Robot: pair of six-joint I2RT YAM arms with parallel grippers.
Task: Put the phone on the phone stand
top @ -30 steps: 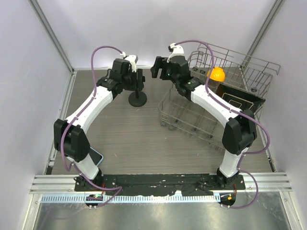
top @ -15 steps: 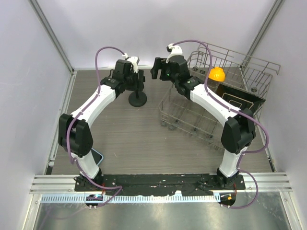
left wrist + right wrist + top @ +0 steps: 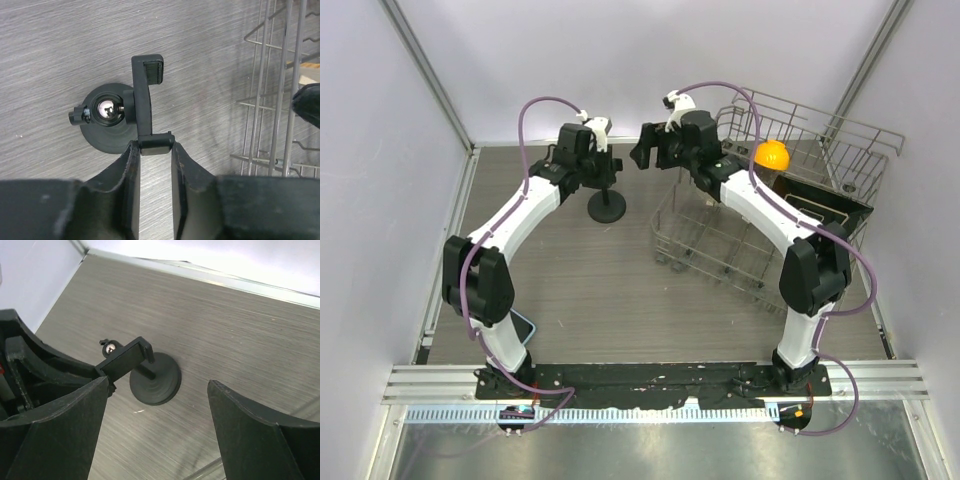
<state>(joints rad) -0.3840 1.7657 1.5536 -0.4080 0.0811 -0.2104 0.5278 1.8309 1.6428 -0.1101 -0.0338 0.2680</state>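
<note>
The phone (image 3: 524,326) lies at the table's near-left edge, half hidden under the left arm and well apart from the stand. The left gripper (image 3: 153,156) pinches the lower end of the stand (image 3: 141,100) clamp (a thin hold). It should probably pull squarely, so the ball joint doesn't swivel. The right gripper (image 3: 645,152) hangs wide and empty beside the dish rack (image 3: 720,250).
</note>
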